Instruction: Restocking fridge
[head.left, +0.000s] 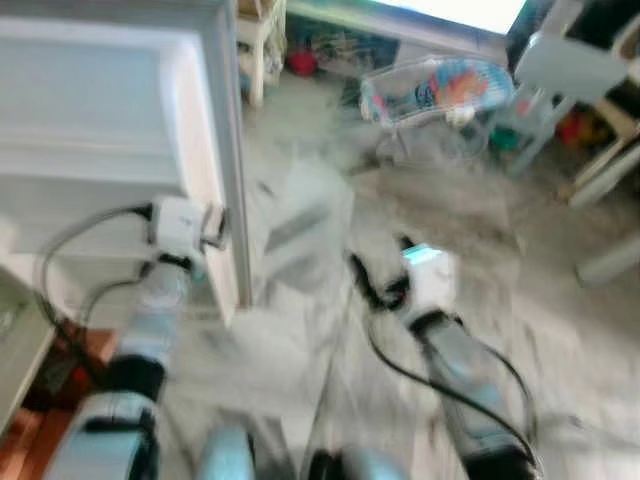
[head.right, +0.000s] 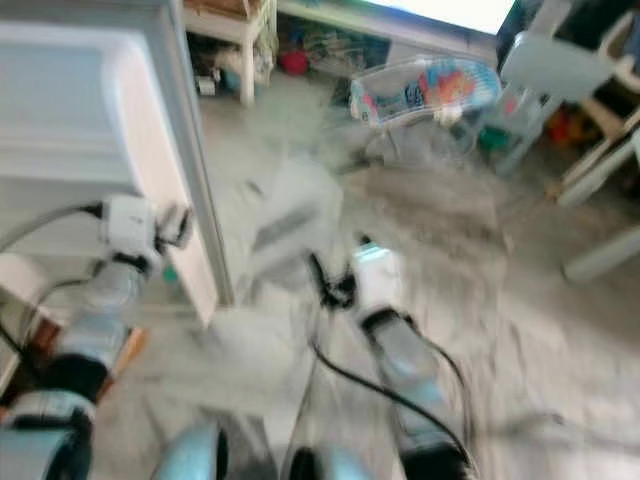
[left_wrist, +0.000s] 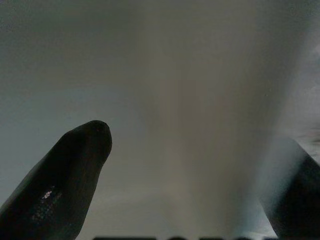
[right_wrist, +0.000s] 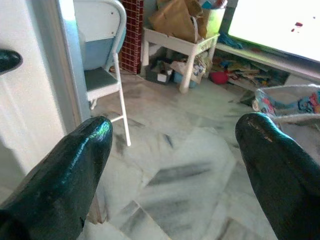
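The white fridge (head.left: 100, 120) stands at the left with its door edge (head.left: 232, 180) facing me; the head views are blurred. My left gripper (head.left: 214, 238) is up against that edge. In the left wrist view the left gripper (left_wrist: 197, 145) is open, its black fingers (left_wrist: 65, 185) wide apart right in front of a plain white surface. My right gripper (head.left: 385, 270) hangs over the marble floor to the right of the fridge. The right gripper (right_wrist: 172, 130) is open with nothing between its fingers (right_wrist: 65, 175). No food item can be made out.
A colourful baby bouncer (head.left: 440, 90) and a white chair (head.left: 580, 70) stand on the far floor. A folding chair (right_wrist: 102, 75), a small white table (right_wrist: 182, 45) with clutter and a bright screen (right_wrist: 280, 25) lie beyond the fridge. Grey marble floor (head.left: 450, 220) stretches ahead.
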